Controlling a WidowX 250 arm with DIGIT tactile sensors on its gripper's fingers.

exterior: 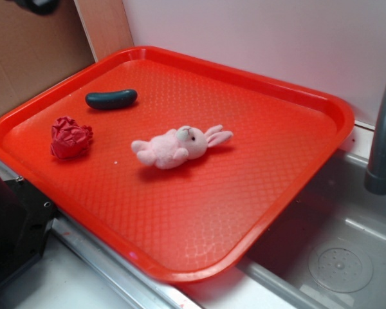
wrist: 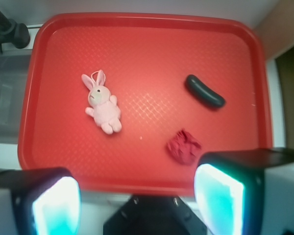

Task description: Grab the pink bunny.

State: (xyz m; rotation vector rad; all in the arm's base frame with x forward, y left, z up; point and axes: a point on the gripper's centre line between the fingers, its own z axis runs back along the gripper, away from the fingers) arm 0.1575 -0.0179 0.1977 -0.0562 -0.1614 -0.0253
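A large red tray (exterior: 289,193) is set partly over a steel sink (exterior: 347,257), with a grey faucet (exterior: 383,141) standing at the sink's edge. Three things are laid on the tray, well apart from one another. The pink bunny (exterior: 180,147) is found near the middle of the tray, lying on its back with its ears pointed toward the faucet end; nothing is touching it. A dark green pickle toy (exterior: 111,98) is placed toward the far rim, and a crumpled red paper ball (exterior: 71,138) is placed nearer the front rim. In the wrist view, the gripper (wrist: 137,196) is seen high above the tray's near edge, with its two fingers (wrist: 54,200) spread wide and nothing held between them. The step in hand is judged to be the approach: no descent toward the bunny is evident. For the next move, the gripper is to be carried over the bunny's body, lowered with the jaws kept wide on either side of the torso, and only then closed. The paper ball and pickle toy are to be avoided.
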